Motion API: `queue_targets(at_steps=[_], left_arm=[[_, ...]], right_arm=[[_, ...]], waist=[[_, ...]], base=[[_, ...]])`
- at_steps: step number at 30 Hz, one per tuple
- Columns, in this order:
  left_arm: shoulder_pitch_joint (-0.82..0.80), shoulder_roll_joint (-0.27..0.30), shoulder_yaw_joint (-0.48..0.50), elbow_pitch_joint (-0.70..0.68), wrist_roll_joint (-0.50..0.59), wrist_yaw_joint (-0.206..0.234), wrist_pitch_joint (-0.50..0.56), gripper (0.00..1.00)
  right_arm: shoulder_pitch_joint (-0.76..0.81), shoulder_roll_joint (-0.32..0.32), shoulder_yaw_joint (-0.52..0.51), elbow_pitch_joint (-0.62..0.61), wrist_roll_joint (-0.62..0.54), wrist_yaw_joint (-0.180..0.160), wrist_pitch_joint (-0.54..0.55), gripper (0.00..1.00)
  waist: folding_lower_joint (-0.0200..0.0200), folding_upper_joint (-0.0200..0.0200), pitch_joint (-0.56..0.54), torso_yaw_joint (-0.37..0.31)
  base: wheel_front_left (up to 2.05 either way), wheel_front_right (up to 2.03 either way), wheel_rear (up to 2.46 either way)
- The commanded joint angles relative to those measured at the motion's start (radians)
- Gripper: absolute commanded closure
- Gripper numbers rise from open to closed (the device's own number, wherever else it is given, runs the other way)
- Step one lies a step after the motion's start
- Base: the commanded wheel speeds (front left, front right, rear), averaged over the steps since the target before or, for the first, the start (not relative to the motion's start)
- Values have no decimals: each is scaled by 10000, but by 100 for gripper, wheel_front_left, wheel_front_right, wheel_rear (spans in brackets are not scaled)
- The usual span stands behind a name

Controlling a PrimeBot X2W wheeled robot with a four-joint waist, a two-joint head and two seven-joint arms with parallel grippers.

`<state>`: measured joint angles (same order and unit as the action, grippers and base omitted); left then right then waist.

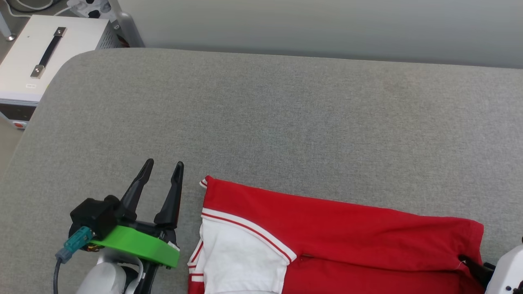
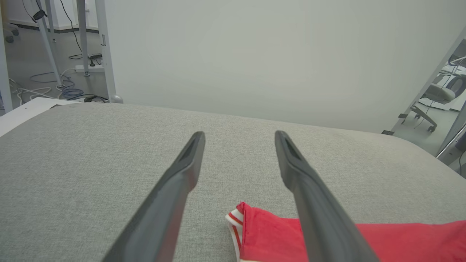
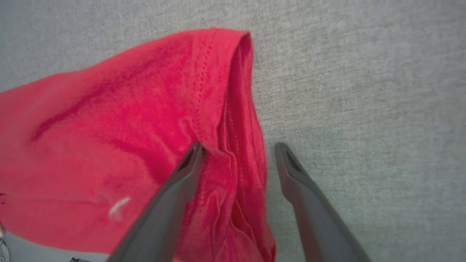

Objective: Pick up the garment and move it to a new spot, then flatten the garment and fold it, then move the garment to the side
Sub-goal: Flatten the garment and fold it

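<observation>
the red jersey shirt with a white short sleeve (image 1: 347, 228) lies along the near edge of the grey fabric-covered desk (image 1: 265, 114). its long axis runs left to right between the two arms. the left tool (image 1: 165, 162) hovers released, fingers spread, just beside the shirt's left end by the striped trim, not touching it. the right tool (image 3: 238, 145), also spread wide and holding nothing, straddles the right-hand hem, one finger over the red cloth and the other over bare desk. the right tool looks nearer to a grip. the left would likely need to shift sideways, toward its own right, to reach the cloth.
</observation>
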<state>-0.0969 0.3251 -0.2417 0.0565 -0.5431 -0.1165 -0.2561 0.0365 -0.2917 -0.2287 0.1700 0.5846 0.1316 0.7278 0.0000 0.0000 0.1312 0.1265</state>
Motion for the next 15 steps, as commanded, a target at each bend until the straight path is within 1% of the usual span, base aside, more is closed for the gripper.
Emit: queue_targets(at_steps=[1,7,15], left_arm=[[124,-149,97,44,116,-77,-56,0],[-23,-336,177,167,274,-134,-56,0],[-110,-242,-1,216,151,-139,-56,0]], right_arm=[[-57,177,84,264,-70,-9,95,0],[-48,496,440,495,56,-9,181,0],[-60,770,1301,543,754,-9,7,0]], waist=[[0,0,150,57],[0,0,342,133],[0,0,365,173]], base=[[0,0,0],[0,0,0],[0,0,0]])
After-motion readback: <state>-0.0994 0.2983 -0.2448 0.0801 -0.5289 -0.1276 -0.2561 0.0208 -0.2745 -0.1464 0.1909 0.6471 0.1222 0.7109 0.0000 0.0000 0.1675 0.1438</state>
